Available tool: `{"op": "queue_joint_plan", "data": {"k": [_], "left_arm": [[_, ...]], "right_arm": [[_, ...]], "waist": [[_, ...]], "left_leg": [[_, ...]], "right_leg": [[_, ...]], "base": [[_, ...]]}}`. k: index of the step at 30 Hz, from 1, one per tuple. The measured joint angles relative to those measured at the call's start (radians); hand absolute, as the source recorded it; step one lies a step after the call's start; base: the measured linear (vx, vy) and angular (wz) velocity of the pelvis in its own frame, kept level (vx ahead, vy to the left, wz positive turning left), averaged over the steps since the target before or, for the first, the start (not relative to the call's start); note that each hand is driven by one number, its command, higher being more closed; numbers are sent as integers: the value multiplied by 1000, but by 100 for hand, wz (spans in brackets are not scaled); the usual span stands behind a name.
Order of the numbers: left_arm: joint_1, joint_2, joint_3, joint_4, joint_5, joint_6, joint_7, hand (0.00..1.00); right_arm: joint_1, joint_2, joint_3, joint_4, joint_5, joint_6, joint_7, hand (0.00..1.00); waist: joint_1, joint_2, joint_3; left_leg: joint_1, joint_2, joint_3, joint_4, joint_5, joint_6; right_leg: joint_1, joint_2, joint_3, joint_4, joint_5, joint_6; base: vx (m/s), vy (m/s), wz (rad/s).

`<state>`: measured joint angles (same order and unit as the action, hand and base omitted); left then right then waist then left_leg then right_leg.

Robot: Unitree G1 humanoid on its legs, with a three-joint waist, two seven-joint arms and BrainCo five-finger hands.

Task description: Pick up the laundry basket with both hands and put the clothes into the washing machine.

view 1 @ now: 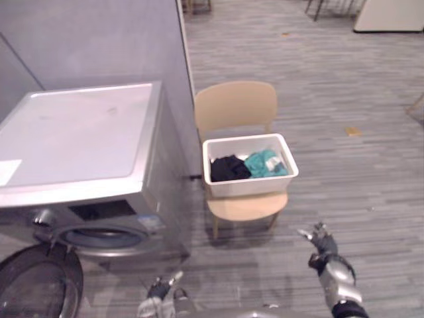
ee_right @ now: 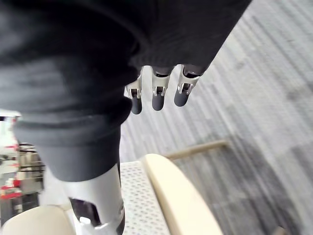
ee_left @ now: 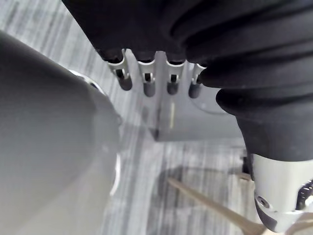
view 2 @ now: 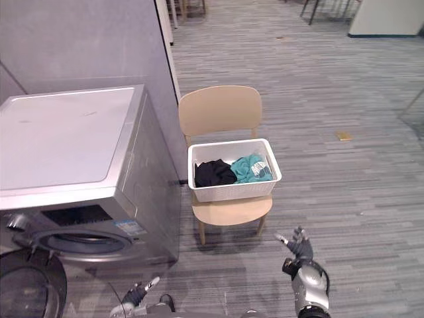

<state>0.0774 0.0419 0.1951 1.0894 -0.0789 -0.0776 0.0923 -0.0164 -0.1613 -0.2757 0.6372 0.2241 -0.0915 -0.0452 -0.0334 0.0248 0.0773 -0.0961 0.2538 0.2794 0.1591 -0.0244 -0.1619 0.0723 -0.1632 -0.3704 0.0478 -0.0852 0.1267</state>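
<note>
A white laundry basket (view 1: 250,183) sits on a light wooden chair (view 1: 235,109), holding a black garment (view 1: 228,168) and a teal one (view 1: 265,163). To its left stands a silver washing machine (view 1: 79,139) with its round door (view 1: 36,285) swung open at the lower left. My right hand (view 1: 321,243) hovers low, in front of and to the right of the chair, fingers straight and empty. My left hand (view 1: 158,291) is at the bottom edge, in front of the machine, fingers relaxed and holding nothing. The basket's perforated wall (ee_right: 139,200) and the chair seat (ee_right: 181,200) show in the right wrist view.
A grey partition wall (view 1: 99,40) rises behind the washing machine. Grey plank floor (view 1: 344,165) spreads to the right of the chair. Furniture legs and a pale cabinet (view 1: 387,16) stand far back at the top right.
</note>
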Motion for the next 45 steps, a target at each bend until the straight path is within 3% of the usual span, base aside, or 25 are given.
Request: {"op": "queue_joint_plan", "data": {"k": [1,2,3,4,6,12,14,19,22,25,26,27,28,29,32,38,39,40,41,42,43,44,45], "left_arm": [[8,18,-2,1,18,2,-2,0],[9,35,-5,3,39,5,-4,0],[9,51,-5,1,66,5,-5,0],[9,55,-5,1,74,5,-6,0],[10,64,-7,0,84,4,-6,0],[6,59,-92,-45,87,-3,-5,0],[-22,40,-121,-66,82,-10,-5,0],[-93,23,-159,-120,8,-44,3,0],[-105,29,-154,-140,-30,-52,20,0],[-119,40,-144,-152,-47,-64,24,0],[-135,38,-144,-151,-47,-62,25,0],[-148,46,-138,-149,-47,-61,29,0],[-152,51,-133,-156,-47,-63,34,0],[-170,56,-114,-160,-48,-64,44,0],[-178,42,-77,-198,-67,-64,46,0],[-184,20,-89,-243,-70,-65,46,0],[-190,21,-104,-266,-83,-64,50,0],[-197,25,-105,-269,-88,-64,55,0],[-209,31,-106,-279,-88,-64,62,0],[-215,31,-101,-308,-94,-66,68,0],[-214,34,-101,-330,-106,-69,65,0],[-217,40,-108,-338,-107,-71,63,0],[-220,35,-118,-348,-108,-77,63,0]], "right_arm": [[6,4,10,-57,-14,0,2,0],[9,4,13,-103,-29,-2,2,0],[3,0,13,-147,-49,-12,1,0],[-2,-3,13,-163,-55,-15,1,0],[-52,-17,25,-198,-80,-16,1,0],[-269,-173,164,-188,-160,-17,1,0],[-409,-256,210,-142,-180,-17,1,0],[-919,-471,388,153,-199,-17,-17,0],[-1079,-523,467,218,-215,-19,-14,0],[-1159,-528,528,254,-245,-20,-7,0],[-1169,-528,533,260,-256,-23,1,0],[-1173,-530,553,260,-268,-26,7,0],[-1174,-532,564,260,-272,-27,8,0],[-1179,-532,571,256,-275,-31,14,0],[-1172,-533,644,246,-287,-29,49,0],[-1109,-540,653,190,-286,-34,50,0],[-1082,-535,670,171,-287,-45,52,0],[-1074,-533,678,171,-287,-50,53,0],[-1061,-533,679,173,-288,-50,55,0],[-1064,-520,678,172,-293,-46,59,0],[-1062,-486,681,174,-296,-42,67,0],[-1056,-476,682,177,-296,-36,70,0],[-1046,-477,686,188,-297,-25,71,0]], "waist": [[-5,-40,-18],[-8,-52,-25],[-6,-86,-42],[-6,-96,-47],[2,-92,-47],[22,-35,-12],[25,-16,37],[79,10,194],[106,23,259],[119,43,305],[131,46,323],[133,33,336],[132,20,343],[136,5,364],[130,27,400],[135,27,400],[145,23,400],[153,19,398],[156,1,398],[165,-1,401],[156,-2,403],[152,-3,403],[148,-3,403]], "left_leg": [[25,-47,30,-47,-1,4],[30,-79,44,-70,5,20],[31,-112,58,-86,15,42],[31,-122,60,-87,14,51],[40,-138,78,-87,9,64],[10,-130,59,-114,23,69],[-23,-118,46,-120,38,75],[-131,-79,17,-90,60,77],[-180,-66,-5,-54,60,78],[-220,-42,-22,-35,63,82],[-225,-33,-25,-34,63,83],[-252,-41,-30,-17,63,82],[-269,-49,-31,-4,62,81],[-302,-52,-33,23,61,80],[-348,1,-28,61,61,80],[-362,28,-14,102,62,81],[-367,44,-16,104,62,81],[-373,47,-17,106,62,81],[-390,38,-16,128,57,74],[-427,62,-21,189,37,45],[-507,92,-21,297,26,30],[-522,90,-27,290,14,20],[-513,64,-31,178,21,23]], "right_leg": [[-7,-36,19,-10,13,22],[-12,-63,24,-20,24,36],[-19,-91,31,-26,38,54],[-19,-101,33,-30,45,60],[-19,-116,37,-37,80,66],[-51,-101,6,-36,108,55],[-76,-87,-17,-33,122,47],[-179,-63,-39,21,136,28],[-225,-65,-42,75,136,28],[-317,-72,-43,216,129,28],[-362,-81,-42,256,88,42],[-381,-82,-48,199,80,43],[-391,-86,-48,167,94,33],[-394,-94,-74,139,94,-4],[-430,-62,-97,190,77,-29],[-519,-108,-115,433,54,-56],[-594,-115,-109,490,-1,-34],[-590,-101,-111,392,6,-31],[-575,-98,-113,246,83,-38],[-577,-88,-128,225,90,-84],[-586,-73,-126,231,89,-96],[-585,-72,-126,237,88,-98],[-585,-74,-126,255,88,-98]], "base": [[169,221,-33],[290,278,-24],[241,210,-8],[257,218,-9],[142,114,-16],[69,-6,7],[-27,-48,19],[-79,-21,11],[-19,12,11],[9,17,5],[-4,-17,8],[-19,-37,19],[-18,-85,40],[8,-121,24],[47,-72,5],[112,-9,8],[76,-88,5],[88,-182,19],[55,-172,16],[89,-191,5],[63,-96,-10],[87,-8,-14],[103,118,-21]]}}
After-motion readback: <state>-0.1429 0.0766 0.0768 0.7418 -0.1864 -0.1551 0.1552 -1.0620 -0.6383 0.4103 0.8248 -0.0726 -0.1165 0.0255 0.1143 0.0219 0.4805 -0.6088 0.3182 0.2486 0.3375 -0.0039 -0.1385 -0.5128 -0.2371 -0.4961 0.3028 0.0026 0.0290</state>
